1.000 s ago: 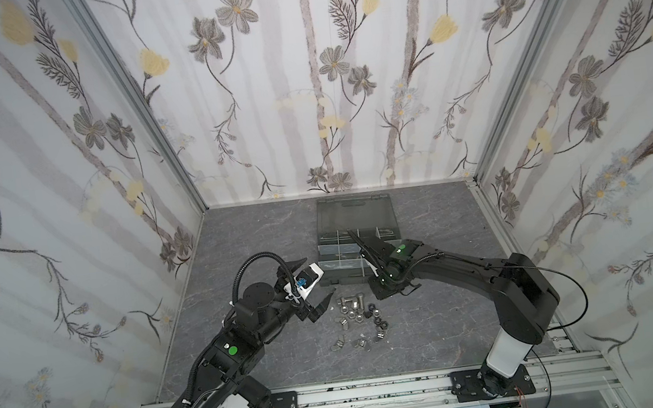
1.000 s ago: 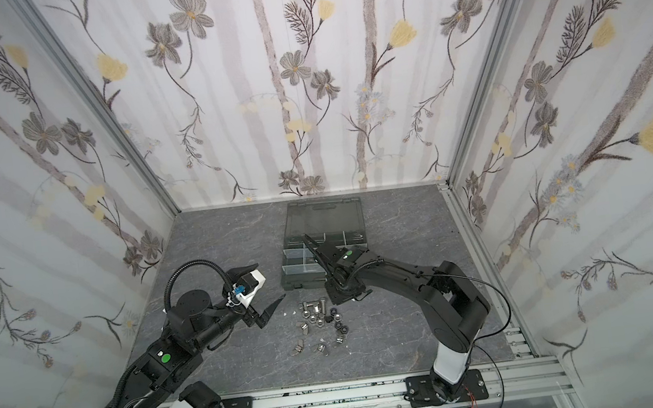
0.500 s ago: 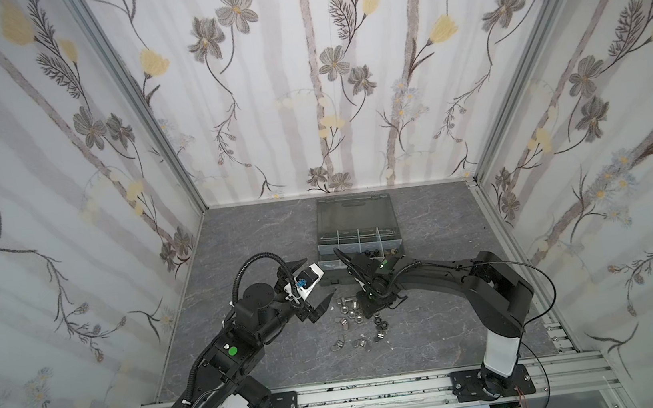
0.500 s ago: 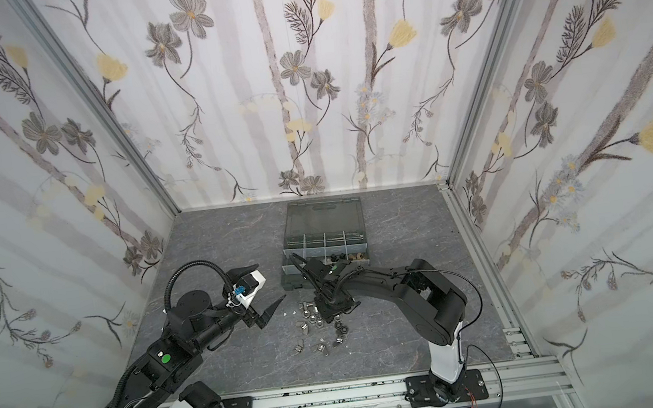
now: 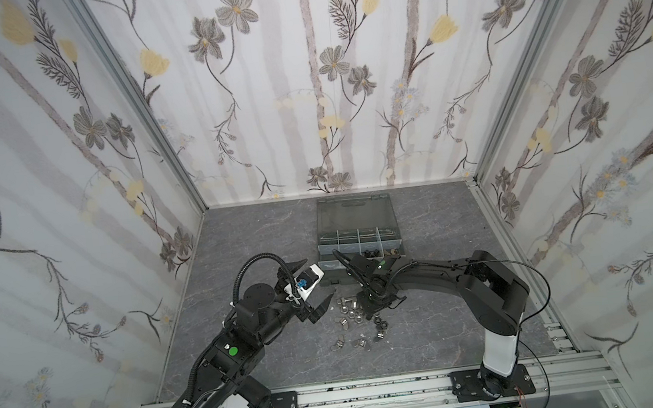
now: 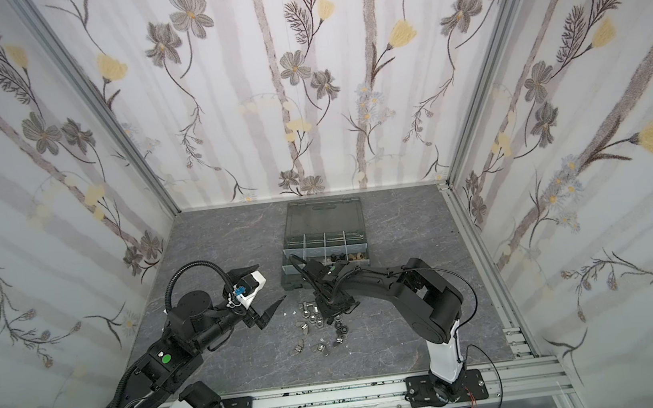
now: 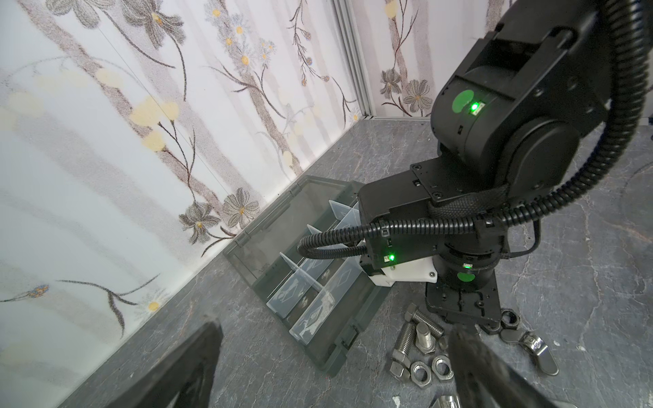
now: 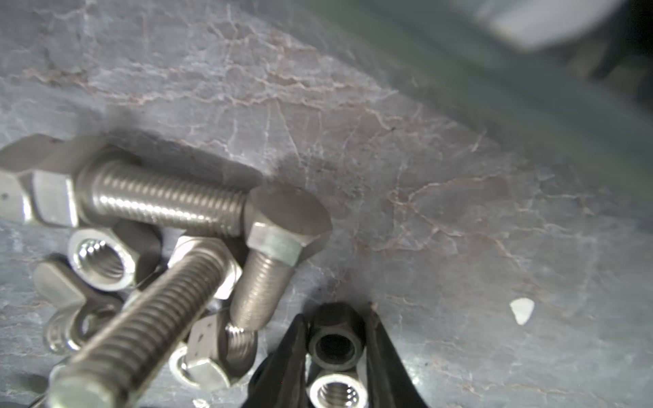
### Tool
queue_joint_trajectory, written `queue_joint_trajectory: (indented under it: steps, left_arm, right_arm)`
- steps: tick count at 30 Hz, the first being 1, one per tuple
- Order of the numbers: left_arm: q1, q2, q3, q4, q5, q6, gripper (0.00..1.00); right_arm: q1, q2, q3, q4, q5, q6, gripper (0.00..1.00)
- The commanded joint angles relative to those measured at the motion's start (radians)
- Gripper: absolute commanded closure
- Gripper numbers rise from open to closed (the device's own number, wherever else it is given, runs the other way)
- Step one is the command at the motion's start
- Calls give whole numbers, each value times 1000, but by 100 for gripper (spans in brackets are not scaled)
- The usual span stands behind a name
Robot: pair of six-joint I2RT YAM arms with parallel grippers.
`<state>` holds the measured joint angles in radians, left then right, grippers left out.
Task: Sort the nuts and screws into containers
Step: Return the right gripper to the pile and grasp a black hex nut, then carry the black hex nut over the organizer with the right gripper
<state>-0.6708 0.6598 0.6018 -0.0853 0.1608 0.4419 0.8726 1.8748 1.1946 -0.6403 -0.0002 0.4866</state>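
Loose silver screws [image 8: 166,197] and nuts [image 8: 102,261] lie in a pile [image 5: 354,319] on the grey floor, in front of the organizer case [image 5: 327,282]. My right gripper [image 8: 335,349] is down at the pile's right edge, shut on a black nut [image 8: 335,339]; a silver nut [image 8: 337,392] also sits between its fingers. In both top views its wrist [image 6: 333,296] hides the jaws. My left gripper [image 5: 313,284] hovers open and holds nothing, left of the pile. In the left wrist view, screws [image 7: 406,339] and hex nuts [image 7: 420,371] lie by the case's containers [image 7: 300,282].
The case's smoky lid [image 5: 355,214] lies open toward the back wall. Brass and black nuts [image 5: 385,253] fill a right-hand compartment. A wing nut [image 7: 533,348] and a black nut [image 7: 509,318] lie beside the right wrist. Patterned walls close in three sides.
My right gripper has swung from over the case down to the pile, and its jaws have closed in on the black nut. The left arm has stayed still.
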Motion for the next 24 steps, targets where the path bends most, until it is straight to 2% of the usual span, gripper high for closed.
queue_joint_trajectory:
  steps: [1, 8, 11, 18, 24]
  left_arm:
    - [0, 0, -2, 26, 3, 11, 0]
    - [0, 0, 1, 24, 3, 12, 0]
    - [0, -1, 4, 24, 2, 14, 0]
    - [-1, -2, 7, 16, -1, 15, 0]
    - [-1, 2, 6, 20, -5, 17, 0]
  right_arm:
    - [-1, -1, -10, -25, 10, -3, 75]
    - [-45, -53, 34, -27, 12, -26, 79]
    - [-116, -63, 76, -44, 13, -51, 80]
    - [-205, -24, 257, -107, 51, -149, 80]
    - [-254, 95, 465, -157, 94, -210, 80]
